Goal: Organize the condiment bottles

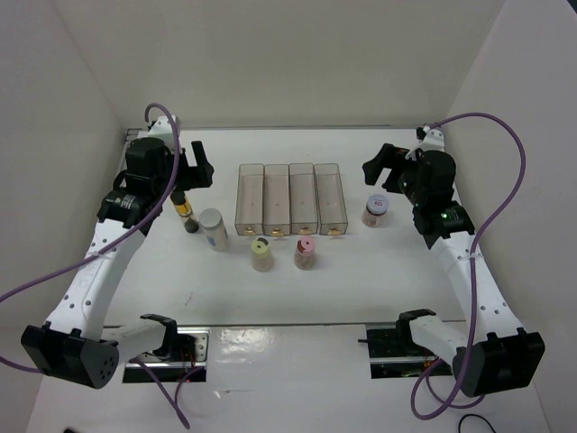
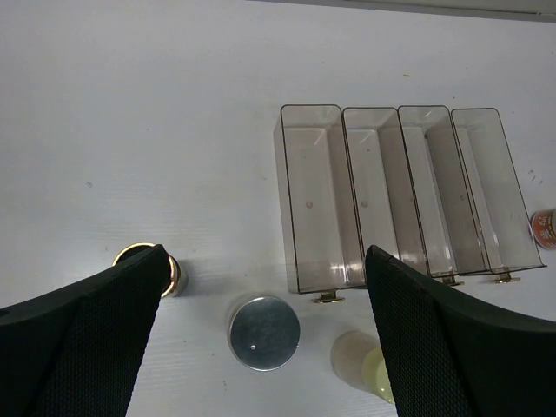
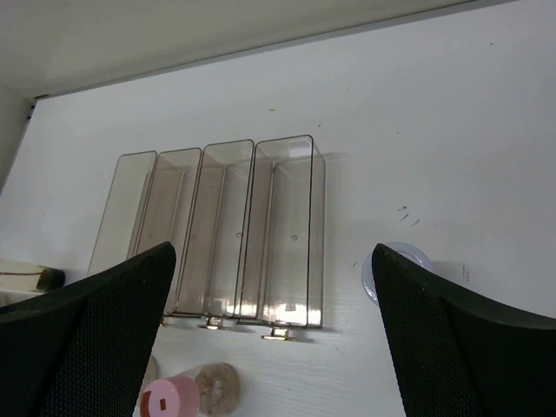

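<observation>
Five condiment bottles stand near a row of clear bins (image 1: 290, 198). The dark bottle with the gold band (image 1: 184, 212) and the white grey-lidded bottle (image 1: 214, 229) are left of the bins. The beige yellow-lidded bottle (image 1: 261, 253) and the brown pink-lidded bottle (image 1: 306, 253) are in front. The clear reddish-brown jar (image 1: 375, 211) is at the right. My left gripper (image 1: 194, 171) hovers open and empty above the grey lid (image 2: 264, 333); the gold-banded bottle (image 2: 176, 276) is beside its left finger. My right gripper (image 1: 383, 171) hovers open and empty, the jar (image 3: 405, 253) at its right finger.
The bins (image 2: 400, 191) are empty, long sides touching, small gold tabs at their near ends. White walls close in the table on the left, right and back. The arm bases sit at the near edge.
</observation>
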Controlling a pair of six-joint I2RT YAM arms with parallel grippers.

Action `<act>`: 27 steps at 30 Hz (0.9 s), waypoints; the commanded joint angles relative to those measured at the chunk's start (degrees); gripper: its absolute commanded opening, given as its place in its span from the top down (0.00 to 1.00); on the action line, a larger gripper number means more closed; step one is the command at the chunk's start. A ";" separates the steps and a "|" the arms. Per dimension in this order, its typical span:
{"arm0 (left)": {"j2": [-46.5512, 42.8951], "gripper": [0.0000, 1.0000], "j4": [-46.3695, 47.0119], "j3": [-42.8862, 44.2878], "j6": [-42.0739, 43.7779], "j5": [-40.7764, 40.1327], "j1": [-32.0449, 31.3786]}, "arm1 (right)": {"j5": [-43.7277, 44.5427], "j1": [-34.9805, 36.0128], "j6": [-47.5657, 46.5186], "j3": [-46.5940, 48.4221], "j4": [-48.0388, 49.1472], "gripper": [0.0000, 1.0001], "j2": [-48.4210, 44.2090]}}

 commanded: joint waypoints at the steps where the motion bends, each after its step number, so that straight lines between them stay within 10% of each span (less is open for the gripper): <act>1: 0.05 0.00 1.59 2.56 0.64 0.85 0.28 | -0.45 -0.46 -0.02 2.21 1.78 0.02 0.13; 27: -2.85 0.00 1.58 -0.52 -0.06 -4.16 0.28 | -2.65 -0.98 0.50 1.59 2.31 0.02 0.12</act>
